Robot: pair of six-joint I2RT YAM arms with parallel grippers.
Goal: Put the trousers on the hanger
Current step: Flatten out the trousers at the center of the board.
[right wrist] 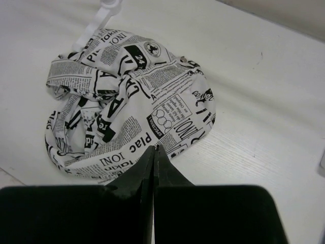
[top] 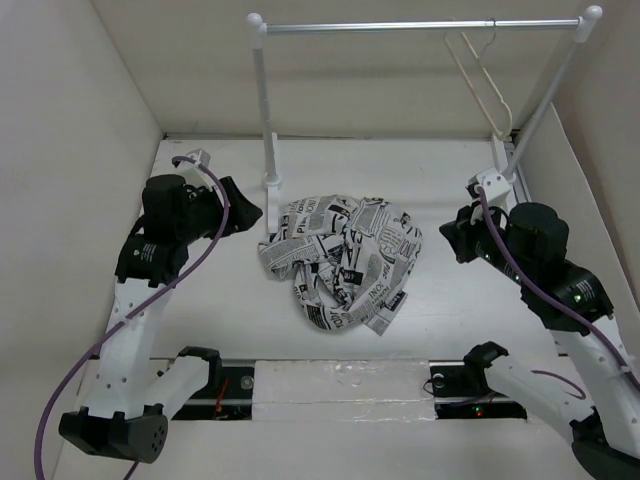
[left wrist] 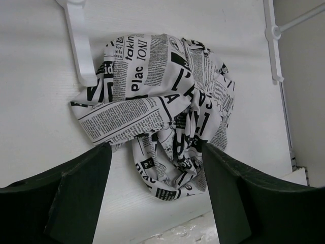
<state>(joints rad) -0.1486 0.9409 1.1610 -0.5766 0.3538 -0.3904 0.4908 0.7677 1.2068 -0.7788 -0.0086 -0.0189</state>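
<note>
Framing the crumpled trousers (left wrist: 152,101) between wide-spread left gripper (left wrist: 155,150) fingers, likely to pinch a fold; right gripper (right wrist: 154,150) fingers pressed together, empty, cloth edge just beyond their tips.

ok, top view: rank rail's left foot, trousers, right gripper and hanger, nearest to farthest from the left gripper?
1. Too close to call: rail's left foot, just right of the left gripper, and trousers, just to its right.
2. right gripper, across on the right.
3. hanger, hanging high at far right.
</note>
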